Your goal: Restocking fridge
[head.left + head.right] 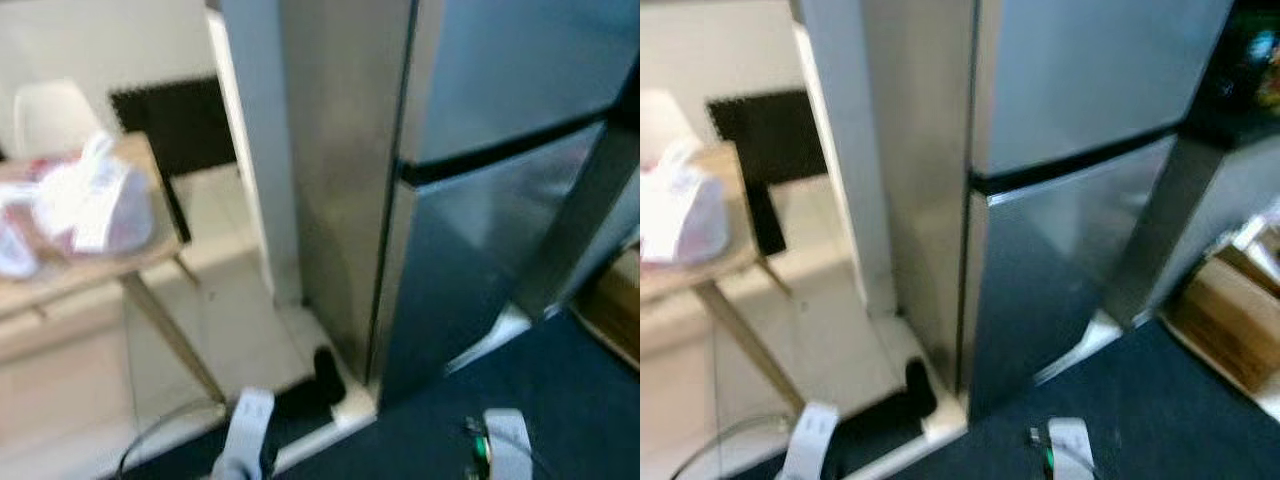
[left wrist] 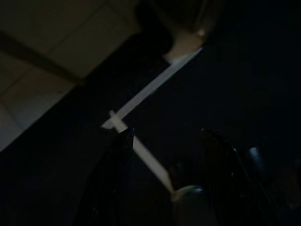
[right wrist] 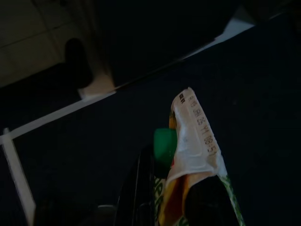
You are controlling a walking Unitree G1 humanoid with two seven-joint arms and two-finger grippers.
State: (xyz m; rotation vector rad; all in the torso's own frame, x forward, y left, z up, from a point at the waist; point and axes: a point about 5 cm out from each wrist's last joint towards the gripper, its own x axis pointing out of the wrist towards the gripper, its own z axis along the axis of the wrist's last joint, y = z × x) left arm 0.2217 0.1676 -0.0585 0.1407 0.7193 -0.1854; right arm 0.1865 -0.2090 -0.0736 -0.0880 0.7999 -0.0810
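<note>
A tall stainless-steel fridge point(image 1: 480, 200) stands straight ahead with both its upper and lower doors closed. In the right wrist view my right gripper point(image 3: 174, 188) is shut on a white and yellow pouch point(image 3: 195, 141) with a green cap point(image 3: 164, 143), held low over the dark carpet. My right arm point(image 1: 505, 440) hangs at the bottom edge in front of the fridge. My left gripper point(image 2: 167, 136) is open and holds nothing, hanging above the carpet's edge. My left arm point(image 1: 248, 430) shows low on the left.
A wooden table point(image 1: 90, 270) on the left carries plastic bags point(image 1: 90, 205), with a white chair point(image 1: 50, 115) behind it. A black object point(image 1: 325, 375) lies at the fridge's base. A cardboard box point(image 1: 1230, 320) sits at the right. A cable point(image 1: 160, 430) trails on the floor.
</note>
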